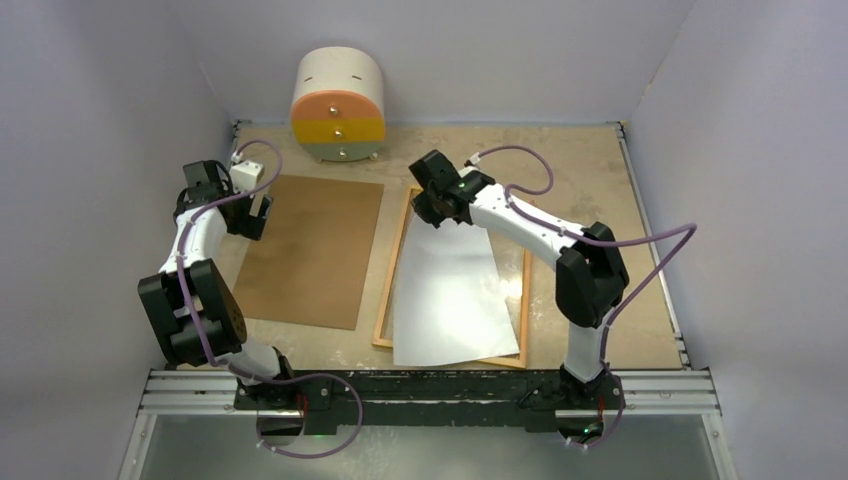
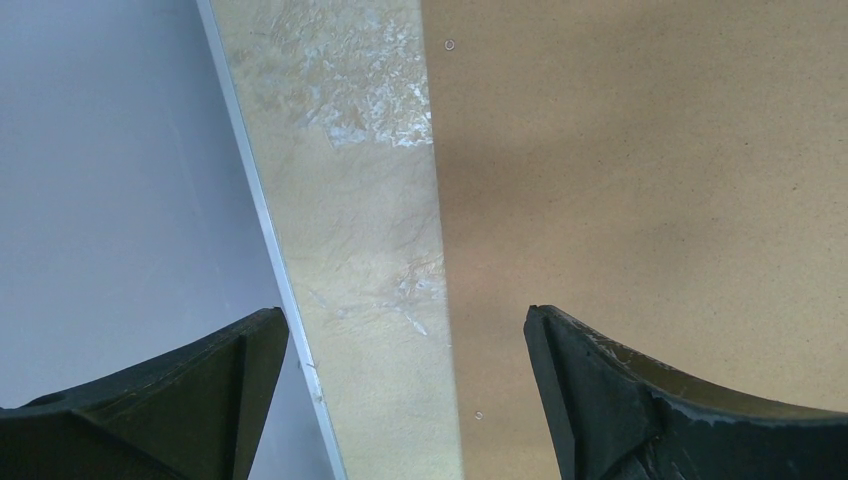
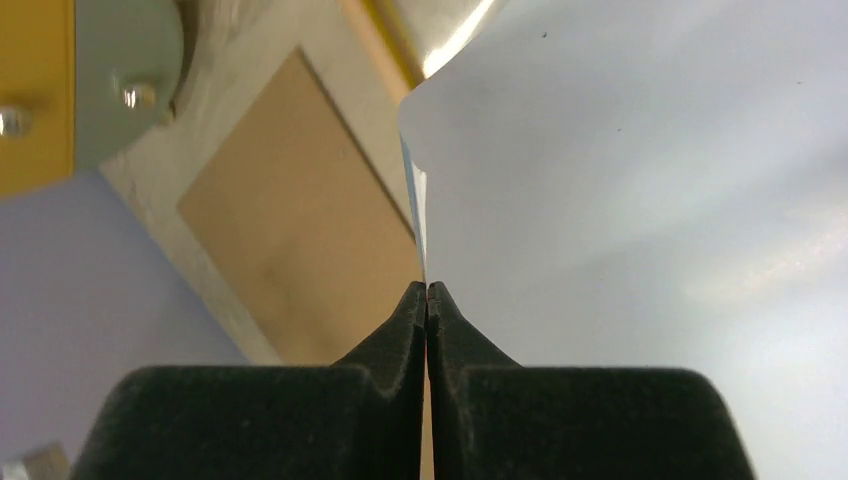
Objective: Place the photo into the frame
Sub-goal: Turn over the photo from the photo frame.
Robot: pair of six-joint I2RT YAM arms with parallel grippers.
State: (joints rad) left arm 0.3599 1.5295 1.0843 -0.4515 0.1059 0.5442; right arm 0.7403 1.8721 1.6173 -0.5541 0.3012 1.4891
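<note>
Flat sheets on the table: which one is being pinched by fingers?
The white photo, pinched at its far end by the right fingers; the brown board lies unheld.

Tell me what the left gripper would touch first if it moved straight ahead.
Probably the bare table just beside the brown board; the open left gripper straddles the board's edge, so one finger may land on the board instead. Depth is unclear.

No text, label, brand, number or sign can be read in any view.
</note>
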